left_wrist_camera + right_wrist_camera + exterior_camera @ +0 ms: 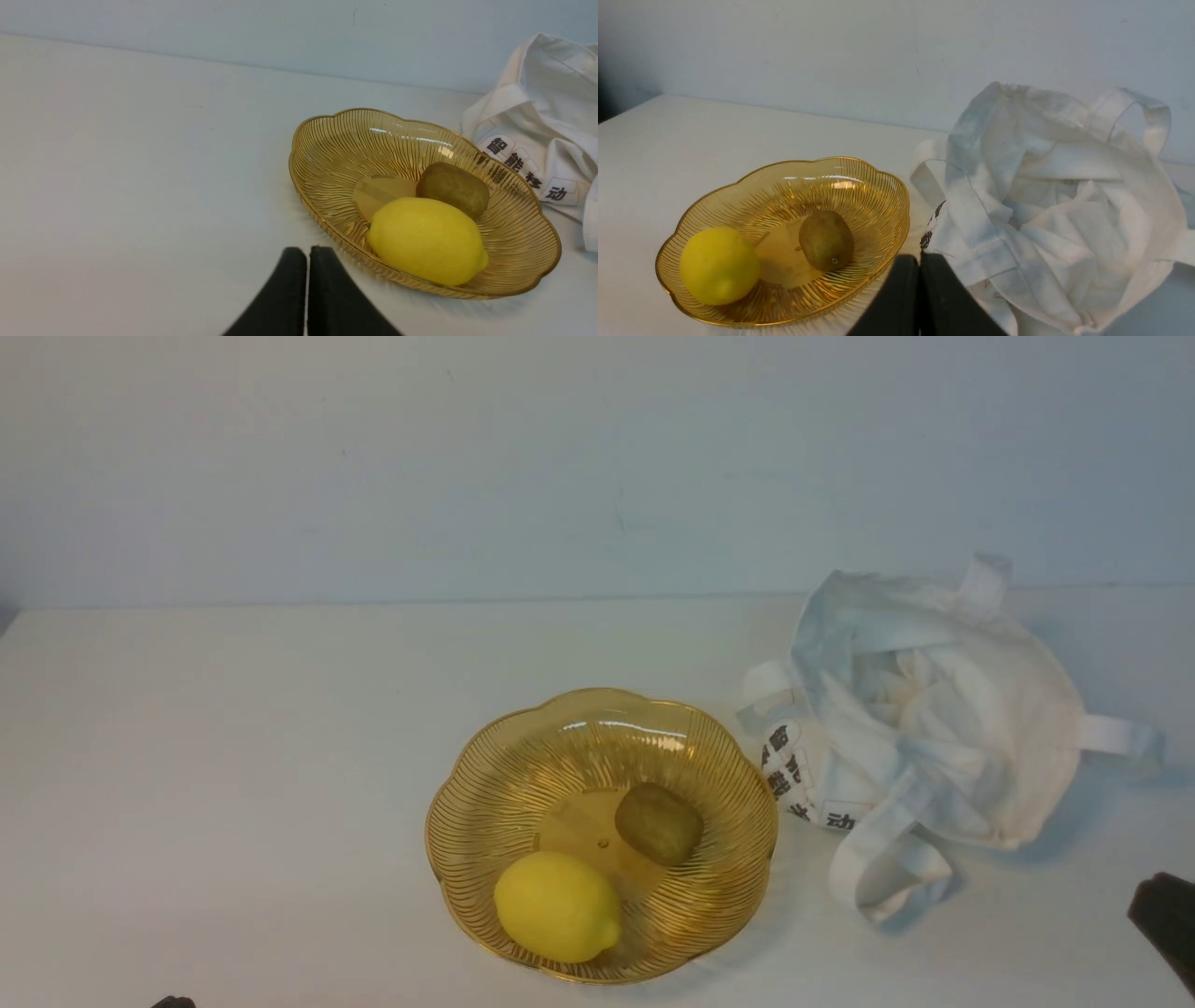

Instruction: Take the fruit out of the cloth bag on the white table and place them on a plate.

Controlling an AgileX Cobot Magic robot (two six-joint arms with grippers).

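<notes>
Lemon [556, 906] and kiwi [658, 822] lie in plate [467, 784]; both grippers [307, 254] [920, 261] closed, empty.

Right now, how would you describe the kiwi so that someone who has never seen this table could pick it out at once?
Start from the white table and find the amber plate with the scalloped rim, just left of the crumpled cloth bag. Two fruits lie in it; the kiwi is the one nearer the bag. It is the smaller, dull brown-green oval, unlike the bright yellow lemon beside it.
</notes>
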